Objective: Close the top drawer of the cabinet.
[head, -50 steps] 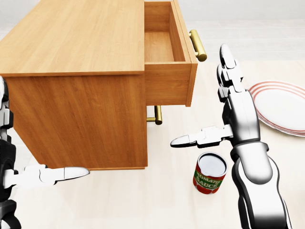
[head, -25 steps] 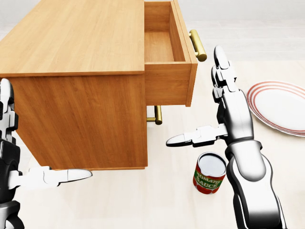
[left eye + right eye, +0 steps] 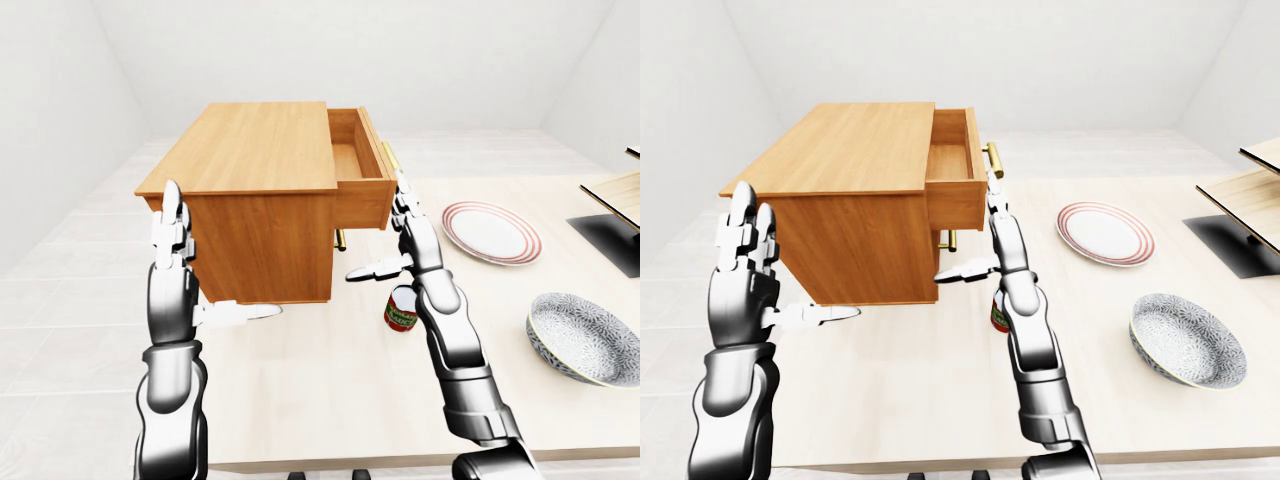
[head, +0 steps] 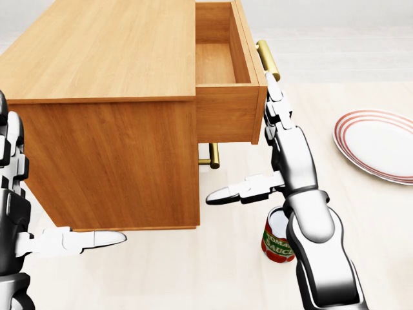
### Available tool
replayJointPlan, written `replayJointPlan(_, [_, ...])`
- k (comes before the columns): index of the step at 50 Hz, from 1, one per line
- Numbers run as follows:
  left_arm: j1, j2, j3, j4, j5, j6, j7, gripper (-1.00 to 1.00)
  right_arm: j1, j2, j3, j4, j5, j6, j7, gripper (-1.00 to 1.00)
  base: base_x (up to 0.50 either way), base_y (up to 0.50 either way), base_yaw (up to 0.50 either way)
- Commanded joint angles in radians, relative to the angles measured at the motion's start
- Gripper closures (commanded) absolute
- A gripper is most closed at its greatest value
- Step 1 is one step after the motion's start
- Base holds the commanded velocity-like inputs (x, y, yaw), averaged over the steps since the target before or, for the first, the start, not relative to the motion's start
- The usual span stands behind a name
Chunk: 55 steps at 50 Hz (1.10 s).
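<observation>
Can (image 4: 277,242) label: "TOMATO SAUCE"

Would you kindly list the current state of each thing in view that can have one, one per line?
top drawer: pulled open, inside looks empty
lower drawer handle: close to the cabinet, so that drawer looks shut
tomato sauce can: upright, partly hidden by the right arm
striped plate: flat on the table, empty
patterned bowl: upright, looks empty
right hand: open, fingers raised beside the drawer front
left hand: open, holding nothing

White walls (image 3: 70,90), pale tiled floor (image 3: 60,300), light wood table (image 3: 330,400).
</observation>
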Motion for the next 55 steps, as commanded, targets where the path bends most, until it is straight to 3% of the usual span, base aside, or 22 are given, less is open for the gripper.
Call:
replayJointPlan(1, [0.0, 0.0, 0.0, 0.008, 0.003, -0.001, -0.001, -1.0, -0.006, 0.018, 0.02, 0.024, -0.014, 0.0, 0.007, -1.0, 0.0, 0.0, 0.0])
replayJointPlan(12, [-0.002, -0.001, -0.001, -0.003, 0.003, 0.015, -0.002, -1.0, -0.02, 0.03, 0.031, 0.031, -0.031, 0.0, 0.011, -1.0, 0.0, 0.0, 0.0])
replayJointPlan(29, [-0.008, 0.001, 0.0, 0.022, -0.005, 0.016, 0.001, -1.0, -0.006, 0.062, 0.073, -0.069, -0.062, 0.0, 0.033, -1.0, 0.0, 0.0, 0.0])
replayJointPlan(55, [-0.003, 0.001, 0.0, 0.023, -0.007, 0.017, -0.002, -1.0, -0.009, 0.129, 0.134, 0.069, -0.104, 0.0, 0.04, -1.0, 0.0, 0.0, 0.0])
